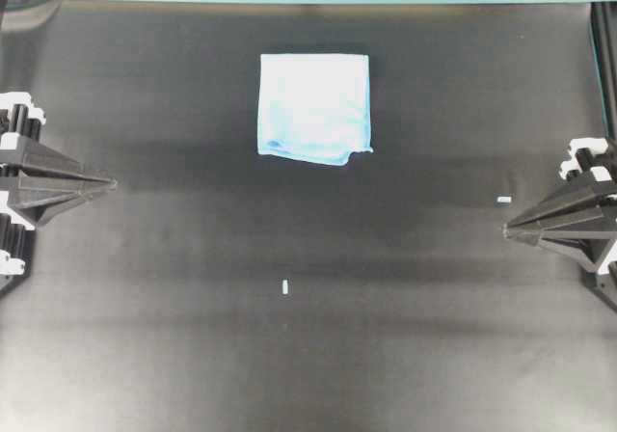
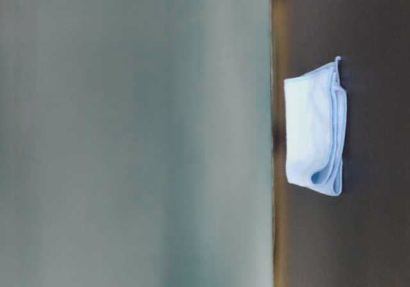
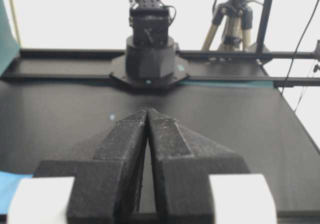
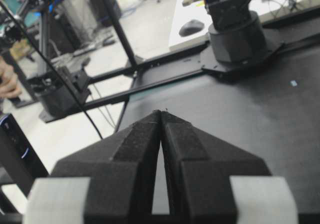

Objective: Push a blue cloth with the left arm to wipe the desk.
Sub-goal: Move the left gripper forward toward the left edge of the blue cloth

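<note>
Sat far from the blue cloth (image 1: 314,107), left gripper (image 1: 113,183) pinched together, holding nothing. Could have slid over the top or bunched it up.

Overhead straight down on desk (image 1: 145,355), table-level sideways close, wrist views facing inward.

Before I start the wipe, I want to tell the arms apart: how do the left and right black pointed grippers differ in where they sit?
The left black pointed gripper sits at the overhead view's left edge, tips pointing right; the right black pointed gripper sits at the right edge, tips pointing left. The left one lies nearer the folded light-blue cloth; the right one sits slightly lower in that view, beside a small white tape mark. Both are shut and empty.
</note>
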You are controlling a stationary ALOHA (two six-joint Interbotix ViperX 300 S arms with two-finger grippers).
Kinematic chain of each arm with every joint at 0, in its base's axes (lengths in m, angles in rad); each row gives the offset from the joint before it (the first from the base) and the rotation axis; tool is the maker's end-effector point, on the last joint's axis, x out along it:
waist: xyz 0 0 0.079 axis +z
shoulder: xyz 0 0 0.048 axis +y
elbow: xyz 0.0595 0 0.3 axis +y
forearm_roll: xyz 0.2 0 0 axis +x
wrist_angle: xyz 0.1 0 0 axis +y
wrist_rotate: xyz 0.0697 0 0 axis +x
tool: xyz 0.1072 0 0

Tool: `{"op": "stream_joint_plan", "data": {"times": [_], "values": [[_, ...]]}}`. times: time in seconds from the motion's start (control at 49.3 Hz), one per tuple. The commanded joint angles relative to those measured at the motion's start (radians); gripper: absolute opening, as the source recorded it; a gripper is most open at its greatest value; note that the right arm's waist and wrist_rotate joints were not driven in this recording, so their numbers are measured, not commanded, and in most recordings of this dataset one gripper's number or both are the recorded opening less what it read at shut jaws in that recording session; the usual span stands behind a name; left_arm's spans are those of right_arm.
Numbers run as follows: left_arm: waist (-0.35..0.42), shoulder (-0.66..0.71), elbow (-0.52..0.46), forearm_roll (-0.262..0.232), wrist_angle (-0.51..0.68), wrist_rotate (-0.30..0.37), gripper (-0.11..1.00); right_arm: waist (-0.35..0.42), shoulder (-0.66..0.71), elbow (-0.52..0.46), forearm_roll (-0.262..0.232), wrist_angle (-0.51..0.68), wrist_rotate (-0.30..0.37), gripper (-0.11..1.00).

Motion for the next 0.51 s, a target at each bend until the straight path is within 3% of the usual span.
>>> {"op": "stream_joint_plan", "data": {"times": [0.0, 0.081, 0.142, 0.223, 0.487], "values": [[0.002, 0.028, -0.009, 0.04, 0.012, -0.005, 0.06, 0.0, 0.009, -0.014, 0.002, -0.003, 0.0, 0.03], [0.008, 0.071, -0.014, 0.04, 0.018, -0.006, 0.08, 0.0, 0.008, -0.011, 0.002, 0.028, 0.002, 0.08], [0.009, 0.11, -0.025, 0.04, 0.017, -0.006, 0.01, 0.0, 0.008, -0.011, 0.002, 0.066, 0.002, 0.02], [0.015, 0.169, -0.044, 0.04, 0.009, -0.003, 0.0, 0.0, 0.008, -0.011, 0.002, 0.092, 0.002, 0.01], [0.129, 0.387, -0.121, 0.04, -0.057, -0.005, 0.01, 0.0, 0.008, -0.012, 0.002, 0.107, 0.002, 0.01]]}}
